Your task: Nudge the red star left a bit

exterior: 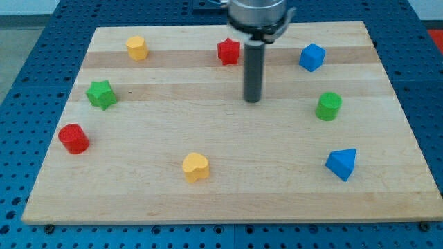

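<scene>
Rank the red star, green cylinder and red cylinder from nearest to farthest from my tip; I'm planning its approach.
From my tip:
1. Red star, toward the view's top, slightly left.
2. Green cylinder, to the view's right.
3. Red cylinder, far at the view's left.

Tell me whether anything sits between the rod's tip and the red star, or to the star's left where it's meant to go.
Nothing visible does. My tip is below and slightly right of the red star, with bare board between. Leftward, the nearest block is the yellow hexagonal block, far off near the view's top left.

Bright, even overhead light, pretty soft shadows under the blocks, mild sheen on the board (228, 138), everything reasonably sharp.
</scene>
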